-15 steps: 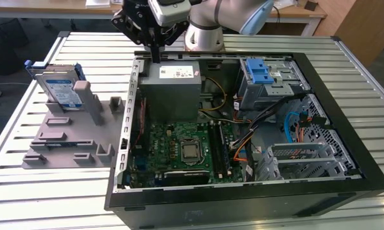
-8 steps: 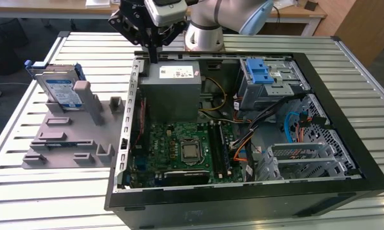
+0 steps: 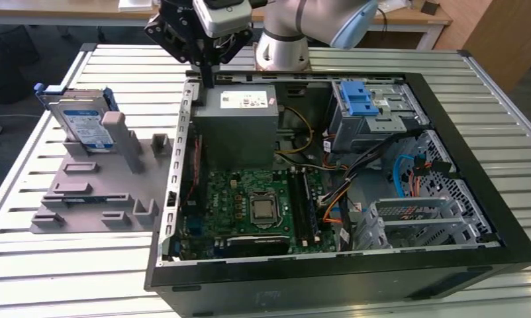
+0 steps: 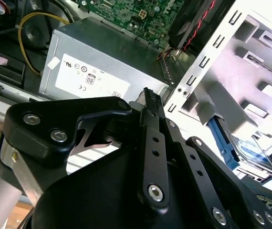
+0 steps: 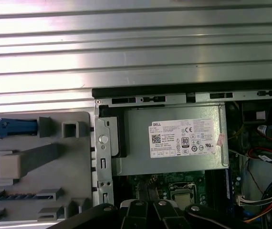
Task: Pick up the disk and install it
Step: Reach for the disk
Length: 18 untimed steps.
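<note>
**A:** Exterior view first. Which step are we in?

**B:** The pick hasn't started, I'd say. The gripper (image 3: 207,78) hangs at the upper middle of the frame, above the back wall of the open computer case (image 3: 336,278). Its fingers are drawn together to a point with nothing between them. The disk (image 3: 82,126) stands on edge in the grey fixture (image 3: 75,213) at the upper left, well apart from the gripper.

**A:** What would reaching it call for?

**B:** In my judgement, the fingers have to part and the arm has to cross toward the exterior view's left, clear of the case wall. The grey post (image 3: 115,129) just beside the disk could crowd a finger.

**A:** Anything else around?

**B:** The power supply (image 3: 239,126) lies directly under the gripper. The silver cage (image 3: 371,109) with its blue latch sits at the upper right inside the case, with loose cables (image 3: 398,173) below it that could get in the way.

**A:** Second wrist view?

**B:** It agrees. The gripper (image 4: 148,93) is closed and empty, its tip over the power supply (image 4: 93,62). The disk (image 4: 253,152) sits in the fixture beyond the case wall.

**A:** First wrist view?

**B:** The power supply (image 5: 174,140) lies just inside the case wall. The disk (image 5: 7,127) shows its blue edge in the fixture (image 5: 78,157) outside the wall. The slatted table (image 5: 126,47) runs behind both.
</note>
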Tool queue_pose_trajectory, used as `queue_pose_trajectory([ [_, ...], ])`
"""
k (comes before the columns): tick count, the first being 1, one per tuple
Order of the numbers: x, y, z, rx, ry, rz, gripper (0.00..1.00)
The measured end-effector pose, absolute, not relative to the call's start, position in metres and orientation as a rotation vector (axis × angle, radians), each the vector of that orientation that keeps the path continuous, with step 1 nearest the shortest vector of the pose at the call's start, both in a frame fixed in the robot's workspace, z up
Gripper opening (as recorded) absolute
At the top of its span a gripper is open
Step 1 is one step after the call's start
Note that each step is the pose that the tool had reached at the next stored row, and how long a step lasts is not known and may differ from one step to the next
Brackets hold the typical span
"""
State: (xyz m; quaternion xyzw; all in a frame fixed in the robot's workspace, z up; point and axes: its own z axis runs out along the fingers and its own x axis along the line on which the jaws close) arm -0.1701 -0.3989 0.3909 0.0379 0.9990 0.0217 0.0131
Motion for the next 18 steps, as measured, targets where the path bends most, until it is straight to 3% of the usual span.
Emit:
queue_pose_trajectory([
  [18,-0.181,-0.399,0.389,0.118,3.113,0.068,0.11],
])
